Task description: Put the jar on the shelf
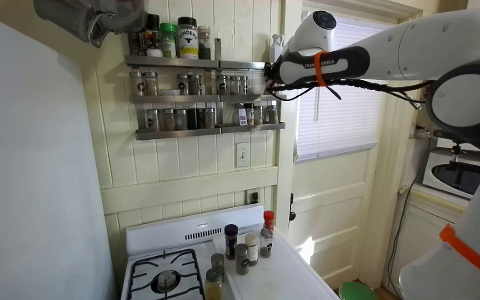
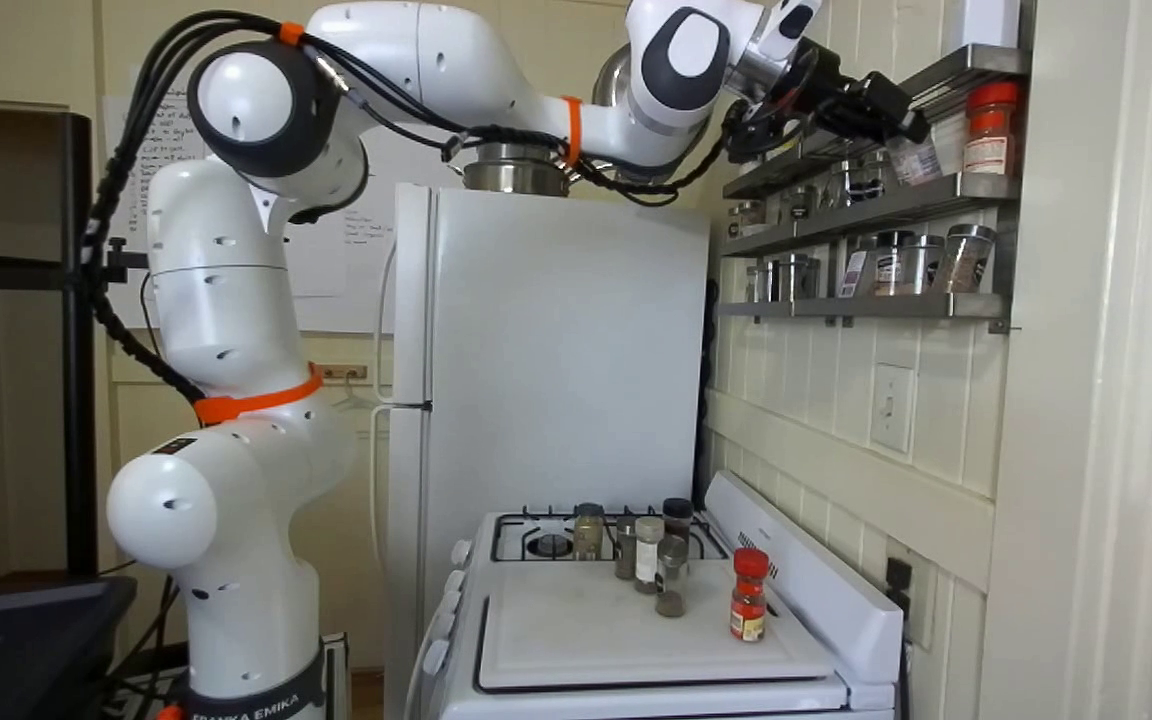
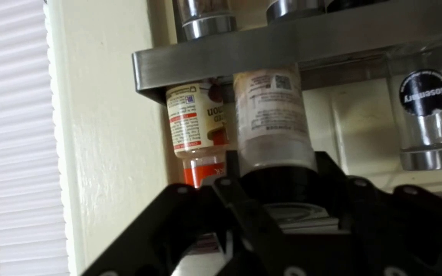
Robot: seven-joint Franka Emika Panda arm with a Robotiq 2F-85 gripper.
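A cream panelled wall (image 1: 169, 156) spreads before me, and my white arm (image 2: 471, 65) stretches high toward it, to the metal shelf (image 1: 177, 134) fixed there. Of its three railed levels I am at the middle rail (image 1: 240, 98), near the end by the door frame (image 1: 286, 166), my gripper (image 3: 277, 164) sloping down to it. The jar (image 3: 272, 111) is in my hold: in the wrist view, which stands upside down, its foot goes out of sight behind the middle rail, just beside a red-capped bottle (image 3: 196, 122) and farther from the Rosemary jar (image 3: 425, 92). In an exterior view the jar (image 2: 916, 160) looks tilted. Its black lid (image 3: 278, 184) sits between my fingers (image 3: 231, 165), which pinch it from both sides. So I judge the placing to be in hand, close to done but with the release not yet made. Whether the foot touches the shelf's floor I cannot tell, since the rail hides it. The next move, I think, calls for bringing the jar upright, settling it down, then parting my fingers gently and backing out without nudging the red-capped bottle.
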